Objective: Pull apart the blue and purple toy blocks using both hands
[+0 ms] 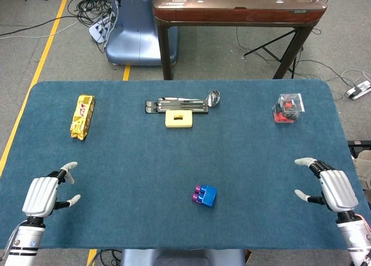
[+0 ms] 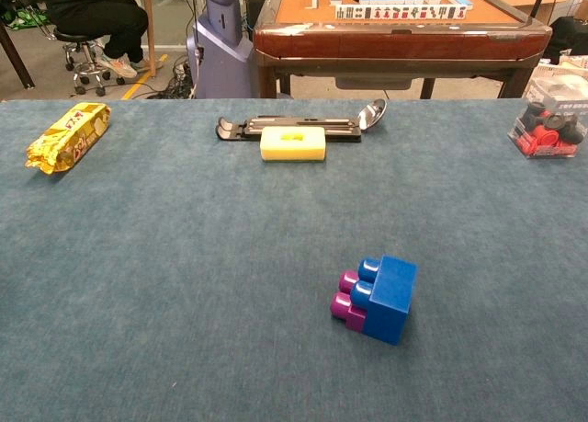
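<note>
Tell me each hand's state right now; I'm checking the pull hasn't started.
Left hand: open, fingers apart, holding nothing.
Right hand: open, fingers apart, holding nothing.
The blue and purple blocks lie joined and untouched.

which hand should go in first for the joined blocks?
Right, marginally. The joined blocks lie slightly right of table centre, so the right hand looks a bit nearer than the left hand. The blue block faces right, the purple block left. Both hands are open, holding nothing.
</note>
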Robot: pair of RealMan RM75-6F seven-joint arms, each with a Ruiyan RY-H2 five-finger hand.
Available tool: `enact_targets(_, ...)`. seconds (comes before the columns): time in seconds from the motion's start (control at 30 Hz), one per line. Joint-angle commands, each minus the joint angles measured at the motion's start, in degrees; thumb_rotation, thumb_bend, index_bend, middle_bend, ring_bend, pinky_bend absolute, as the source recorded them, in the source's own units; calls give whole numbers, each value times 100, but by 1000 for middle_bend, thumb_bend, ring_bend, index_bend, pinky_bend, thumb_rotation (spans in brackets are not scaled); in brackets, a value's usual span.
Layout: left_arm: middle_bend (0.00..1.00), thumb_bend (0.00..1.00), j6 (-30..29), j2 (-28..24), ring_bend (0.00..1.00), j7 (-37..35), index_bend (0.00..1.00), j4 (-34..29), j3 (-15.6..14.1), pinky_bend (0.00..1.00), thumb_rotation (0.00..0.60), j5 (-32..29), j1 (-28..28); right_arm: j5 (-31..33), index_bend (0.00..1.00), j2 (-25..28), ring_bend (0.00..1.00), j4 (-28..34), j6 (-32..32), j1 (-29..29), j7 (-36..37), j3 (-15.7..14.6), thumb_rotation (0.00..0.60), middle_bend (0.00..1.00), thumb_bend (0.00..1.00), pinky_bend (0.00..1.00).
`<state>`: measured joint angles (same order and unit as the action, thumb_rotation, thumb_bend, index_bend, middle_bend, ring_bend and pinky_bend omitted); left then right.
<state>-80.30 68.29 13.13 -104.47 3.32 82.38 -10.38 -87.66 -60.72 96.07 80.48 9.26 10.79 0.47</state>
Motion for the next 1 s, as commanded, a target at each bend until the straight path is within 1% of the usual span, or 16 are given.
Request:
enact_targets(0.03, 487, 24, -30, 33, 457, 3, 257, -1, -27, 736, 600, 16, 23, -18, 304, -45, 285, -14, -43, 34, -14, 25, 600, 297, 22, 450)
enact_targets(0.27, 486, 24, -64, 51, 457, -64, 257, 57, -52, 736, 600, -27, 74, -214, 304, -40, 285, 161, -216, 231, -172, 86, 600, 308, 37, 459)
enact_targets(0.4, 486, 24, -91, 80, 457, -69, 257, 88, -113, 736, 600, 36, 110, -456, 304, -68, 313, 389, -406, 429, -444, 85, 600, 364, 49, 521)
enact_targets(0.47, 487, 23, -104, 96, 457, -76, 257, 109, -133, 736, 600, 41, 129, -533, 304, -87, 332, 498, -509, 529, -585, 100, 600, 381, 49, 536)
enact_targets(0.53, 486, 23, -129, 117, 457, -97, 257, 127, -135, 736, 600, 39, 149, -559, 304, -115, 380, 607, -590, 606, -719, 124, 600, 415, 48, 569)
enact_targets(0.57, 486, 24, -140, 131, 457, -111, 257, 139, -136, 736, 600, 38, 157, -572, 304, -133, 427, 669, -630, 644, -777, 134, 600, 449, 44, 595)
enact_targets(0.6, 487, 24, -149, 147, 457, -127, 257, 154, -142, 736, 600, 42, 167, -583, 304, -165, 494, 760, -684, 690, -843, 143, 600, 505, 36, 629)
enact_targets(0.63, 487, 24, -155, 157, 457, -138, 257, 165, -148, 736, 600, 47, 174, -586, 304, -196, 533, 831, -722, 721, -900, 150, 600, 542, 30, 651)
enact_targets(0.7, 487, 24, -166, 178, 457, -160, 257, 188, -160, 736, 600, 59, 188, -570, 304, -276, 652, 985, -806, 785, -1049, 167, 600, 662, 7, 735)
enact_targets(0.73, 487, 24, -169, 183, 457, -165, 257, 196, -160, 736, 600, 65, 191, -537, 304, -287, 679, 1013, -814, 788, -1102, 174, 600, 689, 3, 755)
enact_targets(0.77, 486, 24, -171, 171, 457, -164, 257, 224, -185, 736, 600, 104, 197, -636, 304, -361, 714, 1093, -1023, 881, -1370, 92, 600, 726, 0, 785)
enact_targets(0.83, 486, 24, -178, 171, 457, -217, 257, 253, -187, 736, 600, 103, 210, -577, 302, -494, 774, 1212, -1158, 948, -1708, 102, 600, 789, 0, 835)
enact_targets(0.9, 486, 24, -175, 169, 457, -266, 257, 289, -188, 736, 600, 96, 218, -500, 272, -671, 833, 1315, -1288, 1030, -2020, 134, 600, 850, 0, 882)
enact_targets(1.0, 486, 24, -169, 159, 457, -301, 257, 323, -198, 735, 600, 108, 226, -389, 220, -912, 892, 1407, -1492, 1176, -2406, 192, 600, 909, 0, 925)
